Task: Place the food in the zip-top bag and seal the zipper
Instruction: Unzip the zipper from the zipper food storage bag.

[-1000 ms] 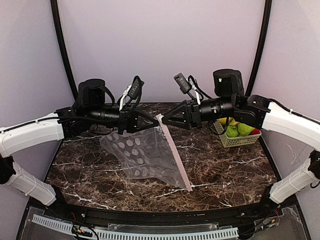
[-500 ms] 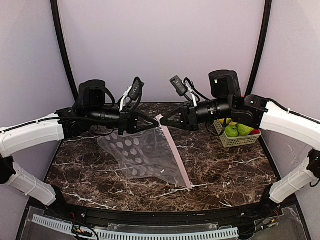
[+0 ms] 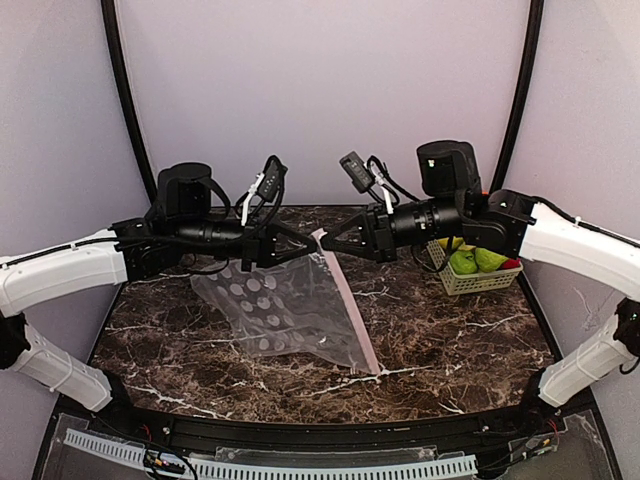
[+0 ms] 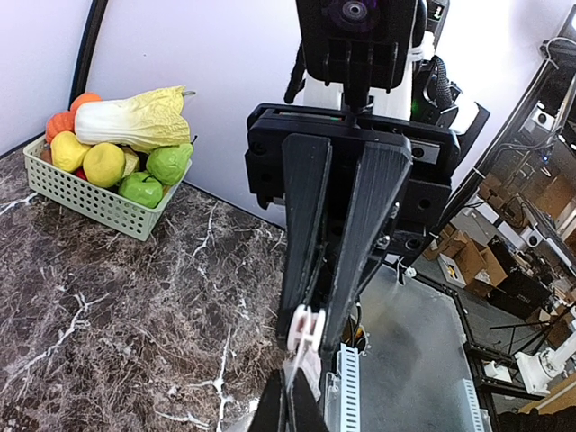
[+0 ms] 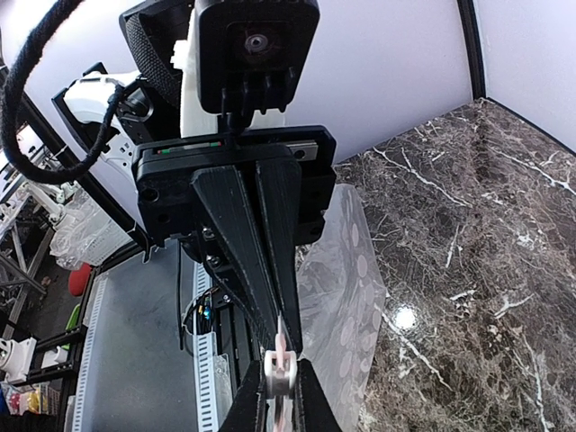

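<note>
The zip-top bag (image 3: 285,310), clear with grey dots, hangs from its top corner and drapes onto the marble table. Its pink zipper (image 3: 348,300) runs down the right edge. My left gripper (image 3: 303,245) is shut on the bag's mouth edge at that corner. My right gripper (image 3: 326,240) faces it tip to tip. In the right wrist view my right gripper (image 5: 279,364) is shut on the white slider tab (image 5: 280,374). The left wrist view shows my left gripper (image 4: 286,382) pinching the edge just below the tab (image 4: 309,326). The food (image 4: 139,117) lies in a basket.
A pale green mesh basket (image 3: 478,282) stands at the right back of the table, behind my right arm, piled with a cabbage, pears, a lemon and a tomato. The basket (image 4: 90,202) also shows in the left wrist view at upper left.
My right gripper's jaws have closed in on the slider tab at the bag's raised corner. The bag's lower body has slid a little to the left on the table.
</note>
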Robot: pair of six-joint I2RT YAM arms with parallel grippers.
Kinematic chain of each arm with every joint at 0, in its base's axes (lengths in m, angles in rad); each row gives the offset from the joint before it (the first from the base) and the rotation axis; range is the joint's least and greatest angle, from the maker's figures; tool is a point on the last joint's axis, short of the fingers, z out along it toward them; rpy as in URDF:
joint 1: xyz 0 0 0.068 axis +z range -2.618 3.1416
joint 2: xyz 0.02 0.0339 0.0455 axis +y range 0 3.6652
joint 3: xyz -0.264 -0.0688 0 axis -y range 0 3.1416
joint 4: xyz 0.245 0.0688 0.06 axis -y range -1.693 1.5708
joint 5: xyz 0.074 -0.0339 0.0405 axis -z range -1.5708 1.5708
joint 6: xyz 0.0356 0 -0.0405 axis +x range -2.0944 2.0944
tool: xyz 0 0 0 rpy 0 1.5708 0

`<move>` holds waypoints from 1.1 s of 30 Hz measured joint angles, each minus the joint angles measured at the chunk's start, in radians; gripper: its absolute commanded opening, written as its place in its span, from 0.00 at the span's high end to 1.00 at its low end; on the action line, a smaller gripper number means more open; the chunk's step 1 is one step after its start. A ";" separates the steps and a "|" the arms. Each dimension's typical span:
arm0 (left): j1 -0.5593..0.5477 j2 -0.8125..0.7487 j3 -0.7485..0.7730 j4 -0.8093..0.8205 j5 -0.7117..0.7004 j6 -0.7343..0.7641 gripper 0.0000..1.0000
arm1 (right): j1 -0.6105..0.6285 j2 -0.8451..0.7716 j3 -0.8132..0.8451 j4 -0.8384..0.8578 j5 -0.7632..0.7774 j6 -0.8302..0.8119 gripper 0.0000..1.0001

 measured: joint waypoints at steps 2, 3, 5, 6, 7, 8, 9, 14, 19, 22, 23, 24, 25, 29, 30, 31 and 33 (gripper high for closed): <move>-0.003 -0.003 -0.004 0.001 -0.014 -0.001 0.99 | 0.000 0.001 0.000 0.000 0.001 0.000 1.00; -0.004 -0.004 -0.006 0.001 -0.021 -0.003 0.99 | 0.000 0.002 0.000 -0.002 0.002 0.000 1.00; -0.004 -0.005 -0.011 0.003 -0.029 -0.008 0.99 | 0.000 0.003 0.000 -0.005 0.006 0.000 1.00; -0.004 -0.005 -0.014 0.006 -0.032 -0.012 0.99 | 0.000 0.005 0.000 -0.007 0.008 0.000 1.00; -0.004 -0.005 -0.018 0.010 -0.034 -0.015 0.99 | 0.000 0.006 0.000 -0.008 0.010 0.000 1.00; -0.004 -0.005 -0.022 0.015 -0.036 -0.019 0.99 | 0.000 0.007 0.000 -0.011 0.013 0.000 1.00; -0.004 -0.005 -0.026 0.020 -0.038 -0.025 0.99 | 0.000 0.007 0.000 -0.013 0.015 0.000 1.00; 0.001 -0.007 -0.041 0.041 -0.040 -0.045 0.99 | 0.000 0.010 -0.002 -0.017 0.023 -0.001 1.00; 0.020 -0.015 -0.062 0.070 -0.037 -0.076 0.99 | 0.003 0.021 -0.003 -0.018 0.036 -0.007 1.00; 0.035 -0.023 -0.076 0.091 -0.028 -0.098 0.99 | 0.005 0.026 -0.003 -0.018 0.041 -0.012 1.00; 0.040 -0.024 -0.079 0.096 -0.026 -0.102 0.99 | 0.005 0.028 -0.003 -0.018 0.043 -0.014 1.00; 0.045 -0.026 -0.082 0.103 -0.024 -0.108 0.99 | 0.005 0.030 -0.003 -0.019 0.045 -0.015 1.00; 0.050 -0.027 -0.086 0.108 -0.022 -0.113 0.99 | 0.005 0.032 -0.003 -0.019 0.047 -0.015 1.00; 0.067 -0.036 -0.093 0.115 -0.016 -0.128 0.99 | 0.005 0.037 -0.003 -0.020 0.053 -0.016 1.00; 0.071 -0.039 -0.095 0.117 -0.015 -0.130 0.99 | 0.005 0.039 -0.003 -0.020 0.053 -0.016 1.00; 0.076 -0.042 -0.098 0.121 -0.015 -0.132 0.99 | 0.005 0.040 -0.003 -0.020 0.053 -0.016 1.00; 0.098 -0.058 -0.105 0.127 -0.013 -0.137 0.99 | 0.005 0.045 -0.003 -0.023 0.056 -0.016 1.00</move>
